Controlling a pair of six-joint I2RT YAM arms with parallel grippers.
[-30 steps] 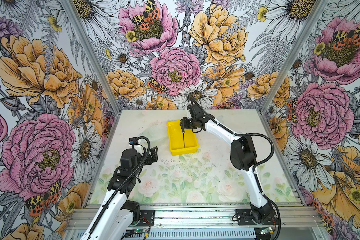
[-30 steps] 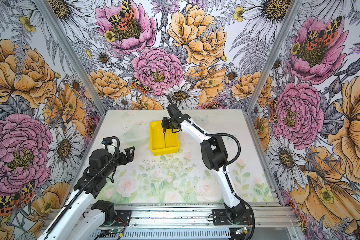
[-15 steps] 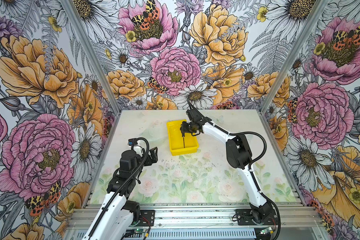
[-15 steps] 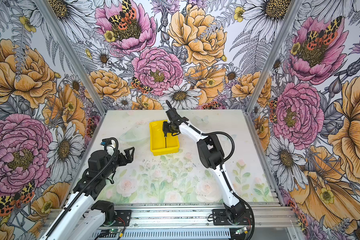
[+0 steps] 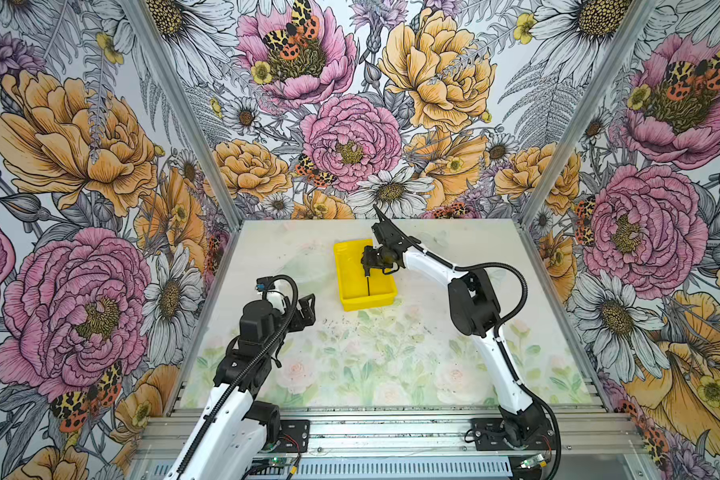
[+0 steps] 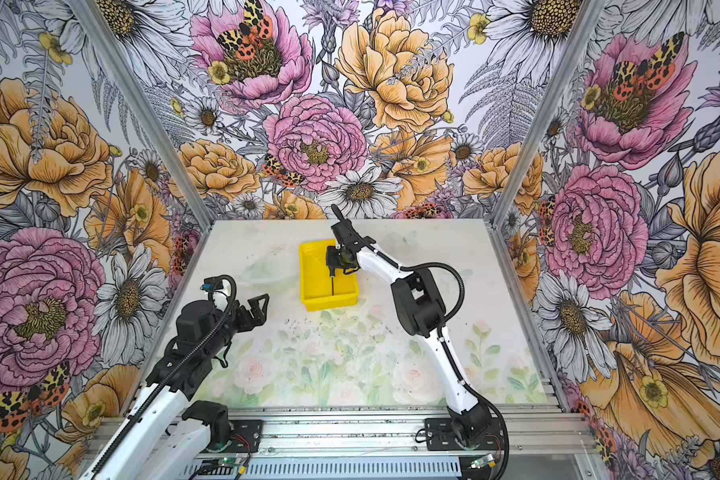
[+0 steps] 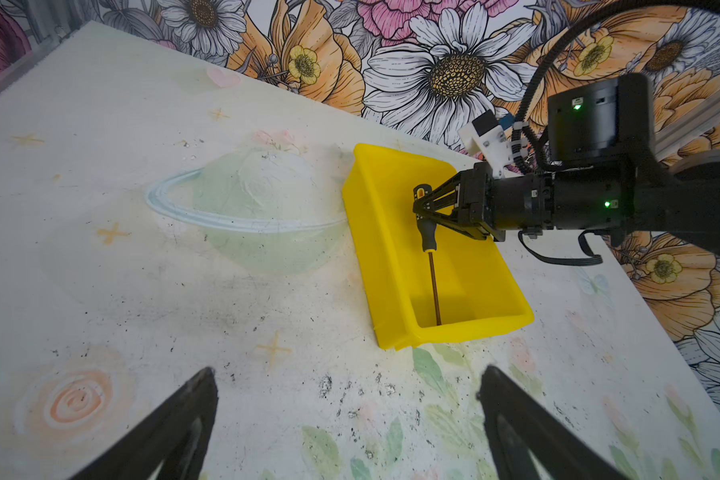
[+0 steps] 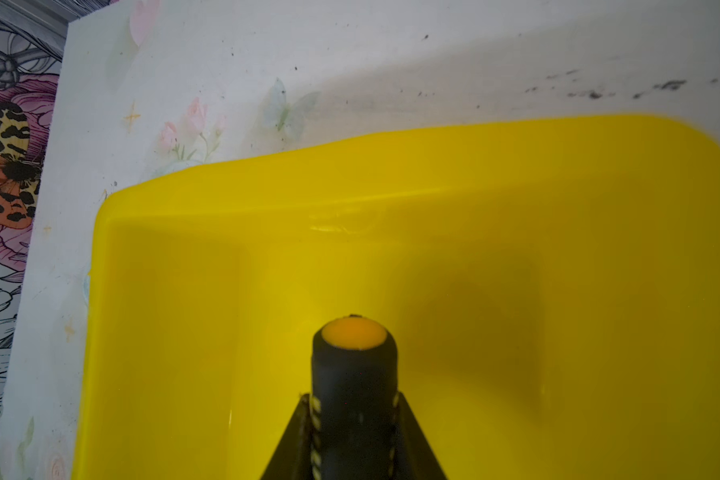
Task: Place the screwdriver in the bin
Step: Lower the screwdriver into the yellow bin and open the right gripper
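We have the right gripper (image 7: 422, 214) over the shallow rectangular bright yellow plastic bin (image 7: 512, 291), its jaws pinching the black handle of the small slim screwdriver with yellow marks and a thin dark shaft (image 7: 427, 232). The shaft hangs down inside the bin, its tip at or just above the bin floor near the wall closest to our bases; we cannot tell if it touches. We judge the carry done and the release left, then the retreat. Our left gripper (image 5: 306, 305) waits well apart from the bin, jaws spread and holding nothing. The pale surface (image 5: 391, 365) around the bin carries faded floral print and dark scuffs. Bold flower-patterned walls (image 5: 100, 166) enclose it on 3 sides.
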